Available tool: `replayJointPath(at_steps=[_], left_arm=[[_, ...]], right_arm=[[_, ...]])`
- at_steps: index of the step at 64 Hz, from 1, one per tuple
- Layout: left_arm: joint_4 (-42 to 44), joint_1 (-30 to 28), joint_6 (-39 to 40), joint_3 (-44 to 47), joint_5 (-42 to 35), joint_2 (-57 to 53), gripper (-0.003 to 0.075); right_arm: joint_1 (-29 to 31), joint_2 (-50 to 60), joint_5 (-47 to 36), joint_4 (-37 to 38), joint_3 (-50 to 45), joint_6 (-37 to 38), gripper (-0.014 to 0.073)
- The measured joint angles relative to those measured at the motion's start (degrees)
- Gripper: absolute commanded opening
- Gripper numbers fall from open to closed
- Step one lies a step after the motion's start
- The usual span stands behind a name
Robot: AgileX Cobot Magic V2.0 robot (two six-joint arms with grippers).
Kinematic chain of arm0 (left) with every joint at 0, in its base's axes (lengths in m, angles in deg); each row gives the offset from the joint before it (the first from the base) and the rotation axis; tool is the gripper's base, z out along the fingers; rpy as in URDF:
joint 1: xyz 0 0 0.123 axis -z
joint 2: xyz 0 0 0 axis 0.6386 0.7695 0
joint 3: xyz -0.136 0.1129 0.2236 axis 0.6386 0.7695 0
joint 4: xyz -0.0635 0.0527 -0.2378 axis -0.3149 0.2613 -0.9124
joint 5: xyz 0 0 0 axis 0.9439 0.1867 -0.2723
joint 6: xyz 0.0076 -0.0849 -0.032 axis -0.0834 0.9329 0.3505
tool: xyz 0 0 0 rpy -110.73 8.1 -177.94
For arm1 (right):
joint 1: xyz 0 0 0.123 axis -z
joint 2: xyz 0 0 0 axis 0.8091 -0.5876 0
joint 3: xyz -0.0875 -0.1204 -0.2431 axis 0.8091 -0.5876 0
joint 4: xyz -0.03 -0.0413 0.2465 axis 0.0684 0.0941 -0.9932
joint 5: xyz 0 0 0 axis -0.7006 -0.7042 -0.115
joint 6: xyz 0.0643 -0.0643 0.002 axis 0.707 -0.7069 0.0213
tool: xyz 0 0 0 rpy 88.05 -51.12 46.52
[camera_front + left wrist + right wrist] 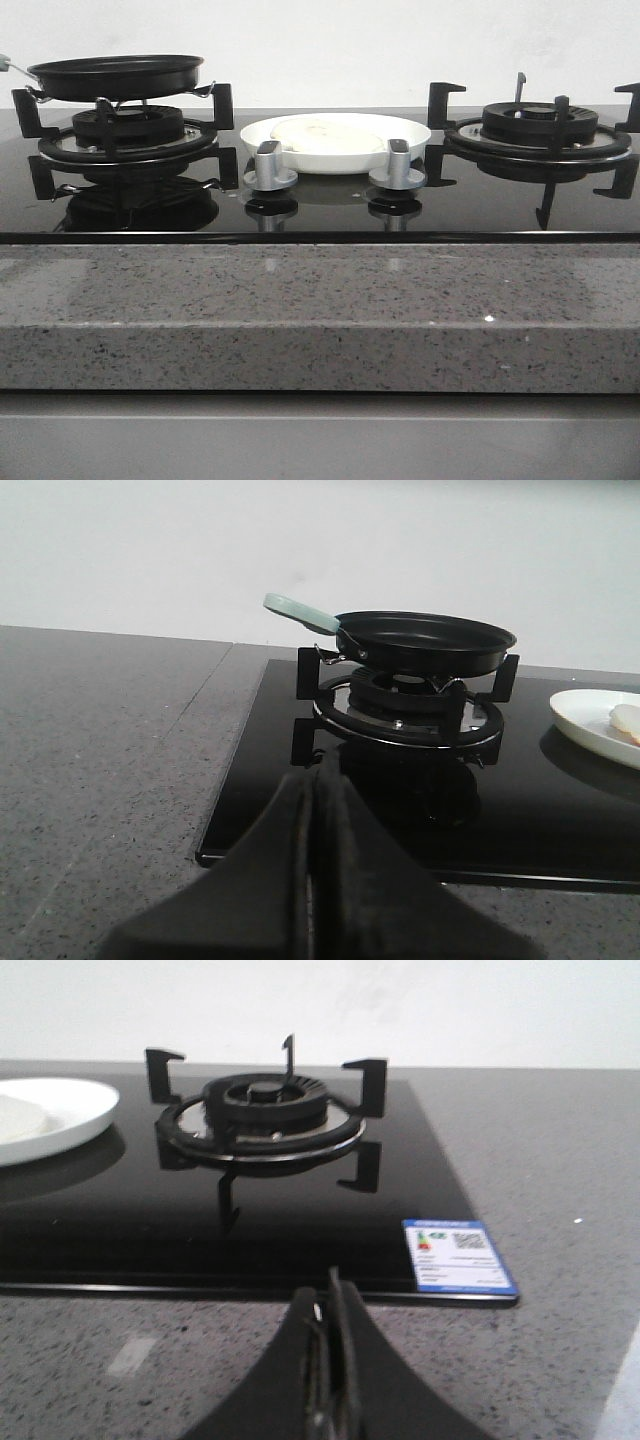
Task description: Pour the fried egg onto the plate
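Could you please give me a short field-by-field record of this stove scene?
egg: lying on the plate
plate: white, on the glass top between the two burners
pan: black, on the left burner, nothing visible inside
right burner: bare
left gripper: fingers shut, holding nothing
right gripper: fingers shut, holding nothing

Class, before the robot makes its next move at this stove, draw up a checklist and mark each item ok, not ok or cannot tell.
1. Fried egg on the plate: ok.
2. Frying pan resting on the left burner: ok.
3. Pan empty: ok in the left wrist view.
4. Left end effector shut, holding nothing: ok.
5. Right end effector shut, holding nothing: ok.
6. Burner flames off: cannot tell.
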Motion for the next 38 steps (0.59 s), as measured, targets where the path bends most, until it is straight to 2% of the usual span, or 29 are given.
replayJointPath(at_steps=[38], left_arm=[[0.0, 0.0, 0.0, 0.0, 0.0, 0.0, -0.0019]], right_arm=[[2.28, 0.0, -0.42, 0.0, 0.0, -0.05, -0.0069]])
